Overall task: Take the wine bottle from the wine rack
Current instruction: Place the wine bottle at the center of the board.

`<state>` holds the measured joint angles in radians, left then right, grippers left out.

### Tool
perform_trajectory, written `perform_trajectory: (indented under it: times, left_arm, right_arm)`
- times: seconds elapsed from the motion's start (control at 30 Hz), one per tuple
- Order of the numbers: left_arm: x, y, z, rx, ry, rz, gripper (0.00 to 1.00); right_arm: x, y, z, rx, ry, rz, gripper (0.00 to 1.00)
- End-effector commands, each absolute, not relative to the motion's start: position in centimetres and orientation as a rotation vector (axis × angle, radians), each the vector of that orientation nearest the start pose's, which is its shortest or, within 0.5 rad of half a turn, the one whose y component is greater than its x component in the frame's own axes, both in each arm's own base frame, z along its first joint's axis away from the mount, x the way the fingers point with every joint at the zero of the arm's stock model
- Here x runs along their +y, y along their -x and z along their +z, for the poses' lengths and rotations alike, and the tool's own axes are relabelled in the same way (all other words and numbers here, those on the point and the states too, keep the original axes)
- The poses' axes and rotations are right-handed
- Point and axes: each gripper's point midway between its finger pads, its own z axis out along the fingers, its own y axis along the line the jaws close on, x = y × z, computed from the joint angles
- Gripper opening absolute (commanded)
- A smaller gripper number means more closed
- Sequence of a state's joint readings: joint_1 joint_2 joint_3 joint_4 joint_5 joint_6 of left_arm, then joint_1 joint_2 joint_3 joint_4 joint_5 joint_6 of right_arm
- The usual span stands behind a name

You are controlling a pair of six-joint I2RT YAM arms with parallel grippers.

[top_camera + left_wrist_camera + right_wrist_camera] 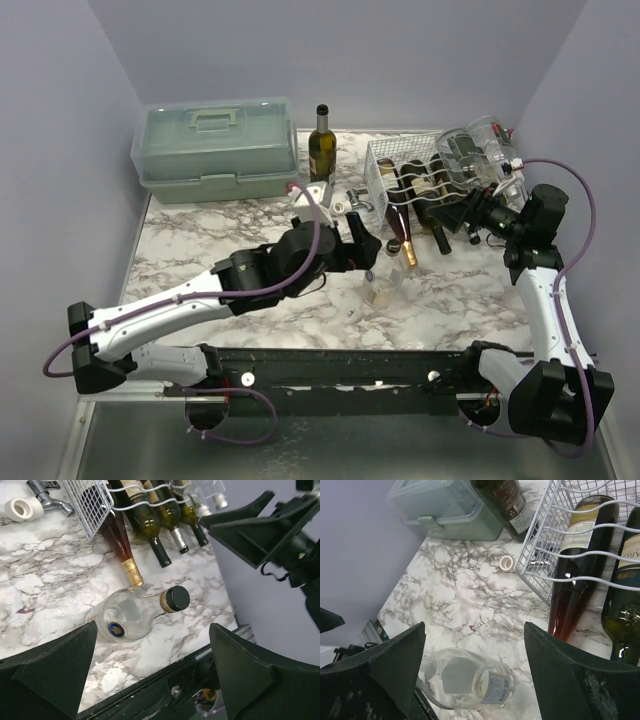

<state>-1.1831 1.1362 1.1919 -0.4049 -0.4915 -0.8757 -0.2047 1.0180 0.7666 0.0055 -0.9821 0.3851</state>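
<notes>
Only one scrap of lettering can be read. In the right wrist view, at three o'clock, the dark green bottle [622, 610] lying in the wine rack [540, 555] has a pale label with large capitals cut by the frame edge, reading "AR" and then a round letter. The cream label on the amber bottle [567, 600], at one o'clock, carries print too small to read. So does the label on the upright dark bottle [507, 500] at twelve. The clear wine bottle [465, 680] at six o'clock has a white label with illegible fine print. In the left wrist view its round blue-and-gold emblem [116, 628] is also unreadable.
</notes>
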Motion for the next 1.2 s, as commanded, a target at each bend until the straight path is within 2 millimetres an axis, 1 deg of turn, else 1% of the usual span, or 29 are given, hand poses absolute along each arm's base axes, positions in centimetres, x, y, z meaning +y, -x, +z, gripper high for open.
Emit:
perform_trajectory:
  times: [0.0, 0.07, 0.27, 0.43, 0.5, 0.57, 0.67, 0.77, 0.9, 1.17]
  left_arm:
    - [-33.7, -18.9, 30.6, 2.020, -0.165, -0.728, 0.94]
    - [-34.5, -19.0, 30.3, 2.020, -0.232, -0.645, 0.94]
    - [-37.2, -18.9, 30.3, 2.005, -0.346, -0.515, 0.94]
    - [-37.9, -20.6, 28.8, 1.947, -0.459, -0.293, 0.95]
    - [-38.5, -20.9, 28.2, 1.941, -0.503, -0.253, 0.95]
    - [-39.4, -20.8, 27.6, 1.944, -0.556, -0.242, 0.93]
    - [-40.7, -20.5, 26.6, 1.946, -0.640, -0.252, 0.87]
    - [-41.3, -20.7, 25.5, 1.939, -0.683, -0.241, 0.83]
    - [-41.5, -21.0, 24.5, 1.934, -0.680, -0.270, 0.73]
    - [-41.3, -21.9, 23.7, 1.913, -0.628, -0.312, 0.62]
  right_arm:
    - [9.3, -30.4, 25.8, 1.797, 0.184, 1.001, 0.83]
    - [9.3, -30.5, 25.7, 1.802, 0.180, 1.001, 0.83]
    - [9.2, -30.4, 25.8, 1.798, 0.183, 0.991, 0.83]
    - [9.1, -30.5, 25.7, 1.799, 0.183, 0.983, 0.83]
    - [9.1, -30.5, 25.7, 1.800, 0.183, 0.982, 0.83]
    - [9.1, -30.5, 25.6, 1.803, 0.181, 0.979, 0.83]
    - [9.0, -30.6, 25.6, 1.801, 0.182, 0.973, 0.83]
    - [9.0, -30.6, 25.5, 1.803, 0.181, 0.973, 0.83]
    - [9.0, -30.6, 25.6, 1.803, 0.183, 0.970, 0.83]
    - [8.9, -30.6, 25.5, 1.803, 0.185, 0.964, 0.83]
